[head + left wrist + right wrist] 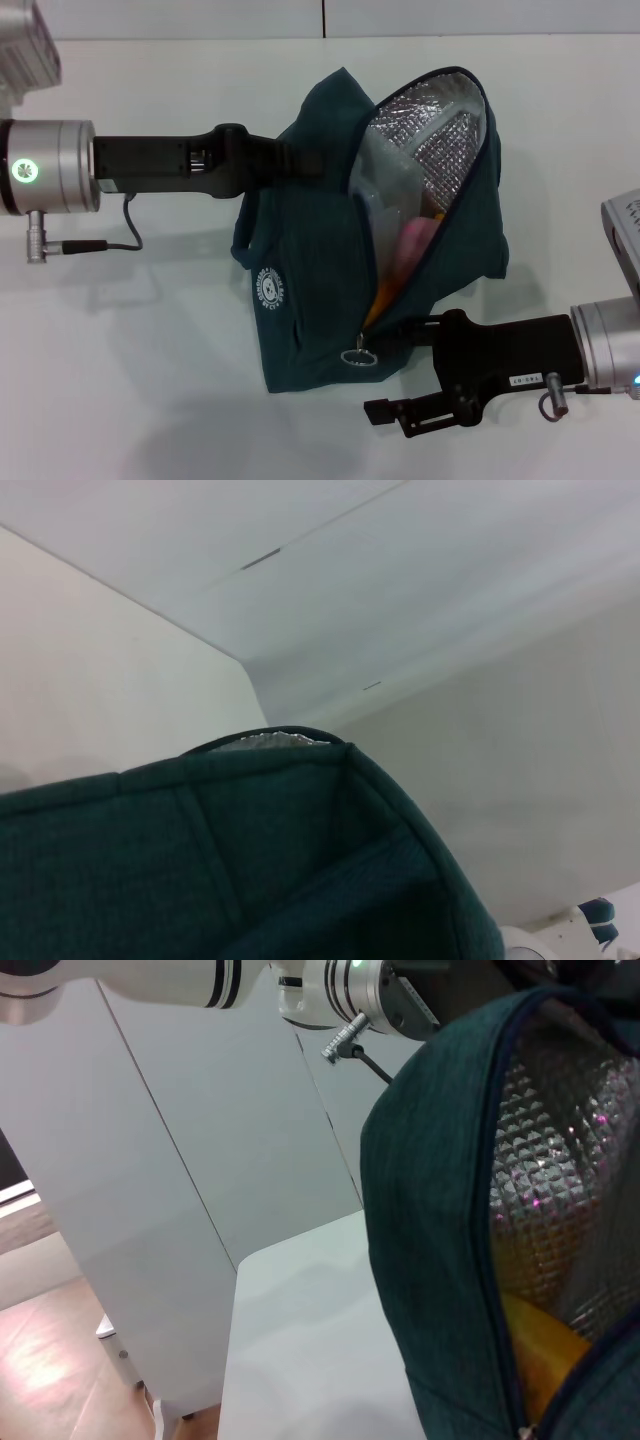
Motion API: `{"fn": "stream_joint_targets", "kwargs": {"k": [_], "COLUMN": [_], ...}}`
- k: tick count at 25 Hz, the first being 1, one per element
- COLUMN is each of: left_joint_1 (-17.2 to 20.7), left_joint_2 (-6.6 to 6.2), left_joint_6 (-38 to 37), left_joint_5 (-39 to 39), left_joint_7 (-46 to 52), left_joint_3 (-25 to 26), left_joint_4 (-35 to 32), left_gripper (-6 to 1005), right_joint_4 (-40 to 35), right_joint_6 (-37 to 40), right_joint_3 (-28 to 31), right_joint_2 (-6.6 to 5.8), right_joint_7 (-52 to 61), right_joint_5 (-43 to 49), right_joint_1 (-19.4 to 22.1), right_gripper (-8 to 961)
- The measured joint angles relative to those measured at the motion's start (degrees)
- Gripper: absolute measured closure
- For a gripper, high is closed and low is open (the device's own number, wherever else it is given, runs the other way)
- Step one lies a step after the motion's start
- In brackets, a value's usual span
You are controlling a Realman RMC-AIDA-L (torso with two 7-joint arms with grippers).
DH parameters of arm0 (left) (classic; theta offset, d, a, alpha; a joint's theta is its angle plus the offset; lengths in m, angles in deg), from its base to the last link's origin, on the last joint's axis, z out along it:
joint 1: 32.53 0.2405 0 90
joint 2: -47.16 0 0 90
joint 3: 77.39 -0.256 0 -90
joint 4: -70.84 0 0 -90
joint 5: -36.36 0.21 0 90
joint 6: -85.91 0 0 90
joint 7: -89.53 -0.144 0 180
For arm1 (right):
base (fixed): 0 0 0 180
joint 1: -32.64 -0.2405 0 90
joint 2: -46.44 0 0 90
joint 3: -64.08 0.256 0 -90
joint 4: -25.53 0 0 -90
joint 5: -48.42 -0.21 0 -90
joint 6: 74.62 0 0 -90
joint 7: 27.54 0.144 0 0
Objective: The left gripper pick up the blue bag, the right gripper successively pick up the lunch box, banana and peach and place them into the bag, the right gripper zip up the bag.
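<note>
In the head view the blue bag (310, 280) hangs over the white table (120, 360), with its mouth open and the silver foil lining (440, 130) turned to the camera. The left gripper (300, 160) comes from the left side and meets the upper rear edge of the bag. Its fingertips show in front of the fabric, but I cannot tell how the jaws stand, only that they seem to hold the bag there. Inside the mouth I see the clear lunch box (385, 195), below it the pink peach (415, 240), and a thin yellow strip of the banana (375, 305) near the low end of the opening. The ring zip pull (359, 357) hangs at that low end. The right gripper (400, 400) is just beside the pull, at the bag's lower corner. One black finger lies flat below the bag; the other is behind the fabric, and the jaws are spread.

In the left wrist view, dark fabric of the bag (240, 860) fills the lower part and a small piece of foil shows at its rim. No fingers are seen.

In the right wrist view the bag (440, 1260) is very close, with the foil (550, 1160) and the banana (540, 1355) inside. The left arm (330, 990) is cut off at the upper edge.
</note>
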Motion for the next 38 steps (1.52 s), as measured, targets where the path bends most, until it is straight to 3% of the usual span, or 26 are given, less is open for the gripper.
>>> {"fn": "stream_joint_targets", "kwargs": {"k": [11,14,23,29,38], "left_joint_1": [-0.03,-0.08,-0.25,-0.30,-0.38], "left_joint_2": [0.66,0.86,1.20,1.19,1.16], "left_joint_6": [0.06,0.09,0.15,0.16,0.16], "left_joint_5": [-0.01,-0.01,0.00,0.00,0.01], "left_joint_7": [-0.06,-0.06,-0.14,-0.15,-0.15], "left_joint_3": [-0.01,0.01,-0.02,-0.02,-0.02], "left_joint_4": [0.38,0.39,0.48,0.50,0.50], "left_gripper": [954,953,952,951,949], "right_joint_4": [-0.30,-0.28,-0.59,-0.75,-0.80], "right_joint_6": [-0.73,-1.11,-3.56,-4.01,-4.78], "right_joint_3": [-0.24,-0.33,-4.52,-4.67,-4.62], "right_joint_2": [0.00,0.01,0.00,0.00,0.00], "right_joint_7": [-0.02,-0.03,-0.06,-0.09,-0.07], "right_joint_5": [-1.06,-1.28,-2.80,-3.37,-3.36], "right_joint_1": [-0.01,-0.01,-0.01,-0.01,-0.31], "right_gripper": [276,524,617,621,707]}}
